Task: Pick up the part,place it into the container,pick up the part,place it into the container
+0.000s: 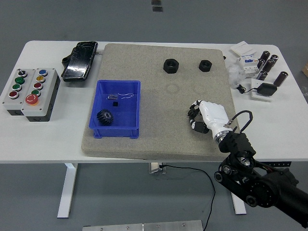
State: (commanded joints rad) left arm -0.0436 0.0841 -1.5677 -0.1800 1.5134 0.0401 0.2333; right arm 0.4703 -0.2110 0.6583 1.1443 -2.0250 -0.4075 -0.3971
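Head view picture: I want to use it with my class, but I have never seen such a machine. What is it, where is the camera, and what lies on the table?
The camera sits high on a humanoid robot, looking down over a white table. The robot's right hand, white with dark fingers, is curled around a small black gear on a grey mat. A blue bin already holds one gear. Two black nuts lie farther back, and a button box stands at the left.
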